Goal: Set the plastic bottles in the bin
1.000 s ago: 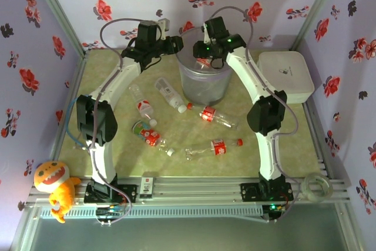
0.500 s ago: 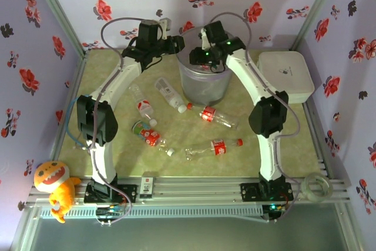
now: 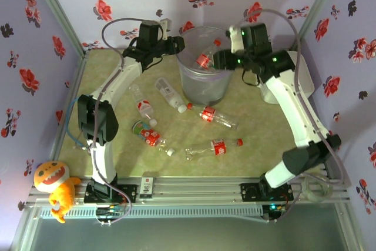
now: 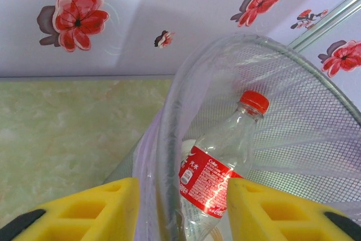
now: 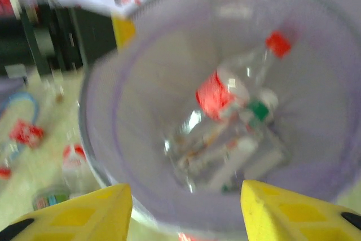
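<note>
The bin [image 3: 201, 86] stands at the back middle of the table. A red-labelled, red-capped bottle [image 3: 205, 59] leans inside it, seen close in the left wrist view [image 4: 217, 165] and, blurred, in the right wrist view [image 5: 240, 80] on top of other bottles. My left gripper [image 3: 176, 44] is at the bin's left rim [image 4: 167, 122], jaws apart with the rim between them, pinching nothing. My right gripper [image 3: 220, 59] is open beside the bin's right rim, looking down into the bin [image 5: 110, 77], holding nothing [image 5: 186, 207]. Several bottles [image 3: 214, 116] lie on the table in front of the bin.
A white rounded-square box [image 3: 294, 69] sits right of the bin, partly behind my right arm. Loose bottles spread from the left [image 3: 145, 110] to the middle front [image 3: 214, 147]. An orange plush toy [image 3: 53, 185] sits at the near left corner. Flowered walls close three sides.
My right gripper has let go of the red-labelled bottle, which now leans in the bin. The right arm has swung to the right of the bin. The left arm has stayed put.
</note>
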### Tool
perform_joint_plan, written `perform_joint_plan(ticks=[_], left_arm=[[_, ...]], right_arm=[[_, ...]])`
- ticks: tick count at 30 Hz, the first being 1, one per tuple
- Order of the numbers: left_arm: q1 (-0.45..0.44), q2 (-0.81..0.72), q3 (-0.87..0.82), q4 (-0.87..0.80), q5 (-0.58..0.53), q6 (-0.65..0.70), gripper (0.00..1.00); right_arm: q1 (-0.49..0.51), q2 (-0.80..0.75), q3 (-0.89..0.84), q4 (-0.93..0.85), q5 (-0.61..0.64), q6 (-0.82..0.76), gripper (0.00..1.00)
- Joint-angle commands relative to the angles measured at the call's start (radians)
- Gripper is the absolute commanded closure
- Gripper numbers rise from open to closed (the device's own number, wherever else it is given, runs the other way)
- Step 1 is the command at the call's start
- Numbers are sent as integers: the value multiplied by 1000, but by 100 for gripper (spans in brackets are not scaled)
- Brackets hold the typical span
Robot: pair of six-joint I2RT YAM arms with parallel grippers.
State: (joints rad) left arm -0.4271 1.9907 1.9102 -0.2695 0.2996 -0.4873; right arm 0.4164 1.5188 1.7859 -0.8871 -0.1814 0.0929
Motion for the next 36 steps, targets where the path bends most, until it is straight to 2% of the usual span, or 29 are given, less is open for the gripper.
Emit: perform_joint_plan(ticks=[1, 4, 9, 11, 15, 20, 27, 33, 36], left_arm=[[-4, 13, 26, -2, 7, 26, 54], [-4, 10, 24, -2, 8, 26, 54], [-5, 11, 23, 4, 9, 22, 54], [-5, 11, 23, 3, 7, 21, 54], [-3, 10, 18, 1, 8, 24, 54], [-3, 14, 16, 12, 8, 13, 54], [-3, 25, 33, 3, 14, 10, 54], [-4, 30, 47, 1, 15, 12, 54], [-3, 33, 50, 1, 14, 9, 54]], right_arm=[[8, -68, -158, -81, -31, -107, 46], [35, -126, -266, -125, 44, -67, 46], [64, -168, -448, -50, 87, -36, 42], [73, -129, -473, -43, 109, -52, 31], [98, -54, -533, 42, 113, -104, 18], [166, 38, -584, 169, 189, -113, 16], [179, 98, -709, 401, 228, -88, 16], [186, 160, -723, 408, 220, -94, 16], [202, 181, -719, 390, 189, -89, 20]])
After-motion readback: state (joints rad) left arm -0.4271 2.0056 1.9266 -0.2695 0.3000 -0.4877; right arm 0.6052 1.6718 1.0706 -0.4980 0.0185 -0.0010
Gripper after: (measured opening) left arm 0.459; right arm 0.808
